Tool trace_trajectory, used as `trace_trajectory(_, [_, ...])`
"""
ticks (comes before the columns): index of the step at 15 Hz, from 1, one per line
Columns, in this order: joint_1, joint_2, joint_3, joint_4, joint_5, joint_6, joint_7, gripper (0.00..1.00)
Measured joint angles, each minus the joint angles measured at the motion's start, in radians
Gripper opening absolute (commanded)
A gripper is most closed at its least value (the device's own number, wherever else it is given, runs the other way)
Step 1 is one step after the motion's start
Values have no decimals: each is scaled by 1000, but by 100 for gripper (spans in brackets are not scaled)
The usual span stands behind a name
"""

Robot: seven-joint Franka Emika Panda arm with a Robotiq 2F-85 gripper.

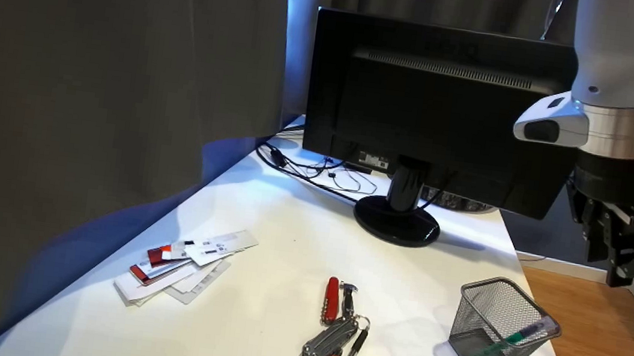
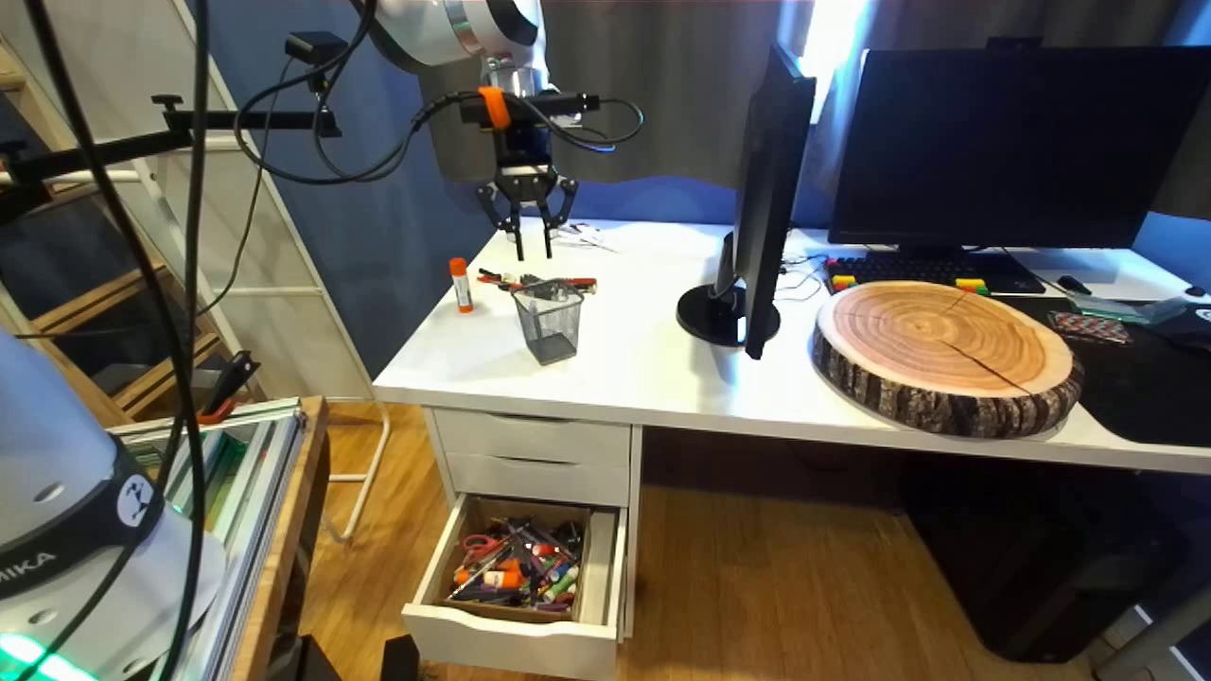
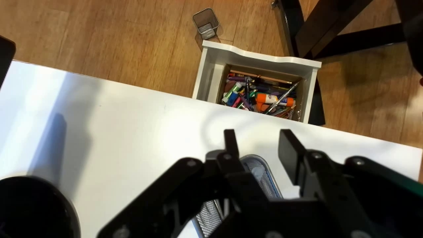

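Observation:
My gripper (image 2: 534, 253) hangs in the air above the white desk, its fingers pointing down. In the wrist view the two black fingers (image 3: 290, 155) stand well apart with nothing between them. Nearest below is a grey wire-mesh pen cup (image 1: 466, 317), upright near the desk's edge. A green marker (image 1: 515, 337) with a clear end leans inside it. The wrist view shows only parts of the mesh cup (image 3: 267, 180), as the gripper covers the rest. The gripper (image 1: 607, 271) is apart from the cup in both exterior views.
A multitool (image 1: 329, 346), a red pocket knife (image 1: 331, 301), pens and cards (image 1: 217, 247) lie on the desk. A glue stick (image 2: 461, 284) stands upright. A black monitor (image 1: 440, 108) rises nearby. Below, an open drawer (image 2: 520, 638) holds stationery; another mesh cup (image 3: 198, 23) is beyond it.

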Motion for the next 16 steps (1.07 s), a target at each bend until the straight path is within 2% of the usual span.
trace_trajectory(4, [-1, 0, 0, 4, 4, 12, 0, 98])
trace_trajectory(5, [-1, 0, 0, 4, 10, 23, 0, 100])
trace_trajectory(9, [-12, 3, 0, 2, 81, 134, 0, 100])
trace_trajectory(16, [-60, 10, 2, -8, 271, 374, -1, 100])
